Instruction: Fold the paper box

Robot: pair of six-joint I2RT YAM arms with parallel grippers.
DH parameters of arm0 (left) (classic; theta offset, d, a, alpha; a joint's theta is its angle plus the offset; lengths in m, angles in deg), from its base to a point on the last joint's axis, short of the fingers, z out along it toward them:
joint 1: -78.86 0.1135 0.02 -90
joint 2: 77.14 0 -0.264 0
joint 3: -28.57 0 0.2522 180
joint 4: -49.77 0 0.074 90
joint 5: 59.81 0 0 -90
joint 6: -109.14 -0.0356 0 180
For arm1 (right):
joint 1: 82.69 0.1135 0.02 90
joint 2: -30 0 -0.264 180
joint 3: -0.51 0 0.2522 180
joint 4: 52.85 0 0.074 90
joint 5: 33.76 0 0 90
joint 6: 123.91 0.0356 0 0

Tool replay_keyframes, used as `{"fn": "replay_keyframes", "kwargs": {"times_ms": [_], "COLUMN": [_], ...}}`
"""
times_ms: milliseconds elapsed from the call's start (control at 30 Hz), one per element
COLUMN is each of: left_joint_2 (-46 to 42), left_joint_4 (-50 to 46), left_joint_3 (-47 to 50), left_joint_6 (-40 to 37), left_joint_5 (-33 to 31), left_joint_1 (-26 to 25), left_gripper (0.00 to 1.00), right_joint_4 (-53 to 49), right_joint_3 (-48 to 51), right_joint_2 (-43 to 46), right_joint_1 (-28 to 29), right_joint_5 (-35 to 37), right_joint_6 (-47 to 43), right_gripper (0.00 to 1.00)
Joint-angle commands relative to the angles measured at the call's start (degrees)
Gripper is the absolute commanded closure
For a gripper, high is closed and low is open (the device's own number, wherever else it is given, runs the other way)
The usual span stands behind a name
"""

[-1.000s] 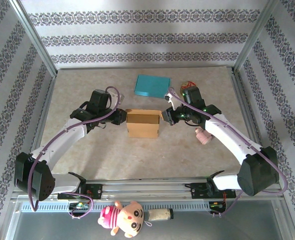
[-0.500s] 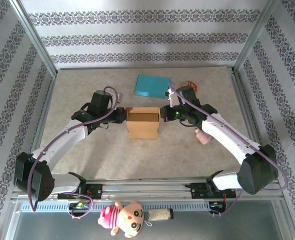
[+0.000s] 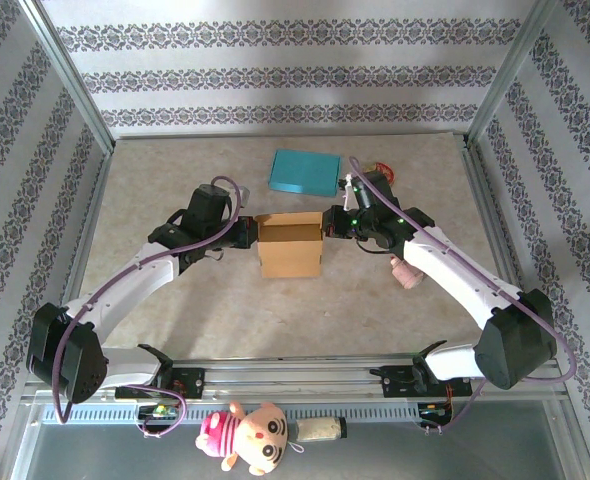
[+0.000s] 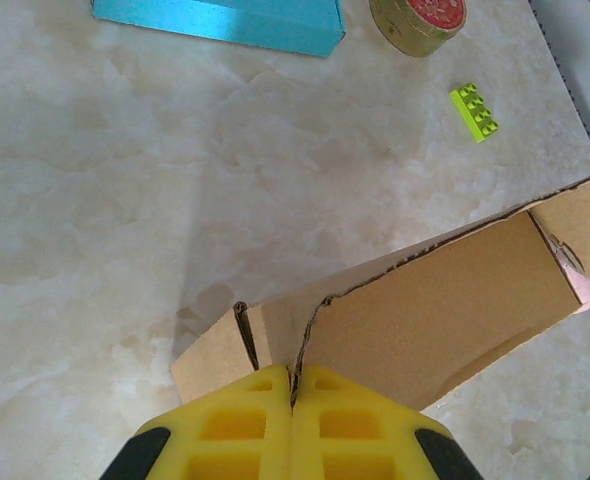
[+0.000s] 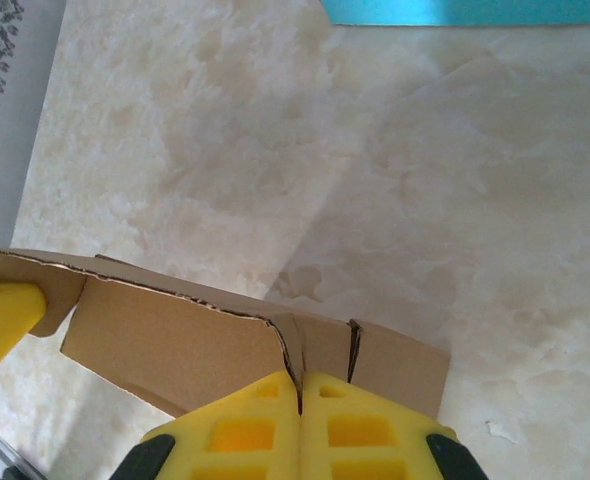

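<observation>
Axis: I see the box [image 3: 289, 246] lying with its long side running from the left gripper [image 3: 245, 233] across to the right gripper [image 3: 332, 222].
Place: between the 2 grippers, touching both.
Look: plain brown cardboard, rough perforated edges, small end flaps.
Left gripper: fingers together, clamped on a box end flap.
Right gripper: likewise, on the opposite end.
Change: 1 second ago both grippers stood just off the ends.

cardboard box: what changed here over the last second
The left jaws and right jaws moved in and shut on the end flaps of the cardboard box, which shifted a little to the right and away from the arm bases. The blue box and pink toy stayed put.
</observation>
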Motion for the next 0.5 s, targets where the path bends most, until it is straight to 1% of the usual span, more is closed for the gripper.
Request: {"fn": "replay_keyframes", "kwargs": {"times_ms": [0, 233, 467], "left_joint_2": [-1.3, -2.0, -2.4], "left_joint_4": [-1.0, 0.1, -0.1], "left_joint_3": [0.6, 1.3, 2.0], "left_joint_6": [0.3, 0.9, 1.1], "left_joint_5": [-1.6, -0.7, -1.5], "left_joint_1": [-0.7, -0.8, -0.9], "left_gripper": [1.0, 1.0, 1.0], "right_joint_4": [0.5, 0.6, 0.6], "right_joint_3": [-0.1, 0.2, 1.0], "right_joint_2": [1.3, 1.7, 1.6], "right_joint_1": [0.8, 1.1, 1.9], "right_joint_5": [1.7, 1.9, 2.2], "right_joint_6": [6.2, 9.0, 9.7], "right_gripper": [0.95, 0.94, 0.94]}}
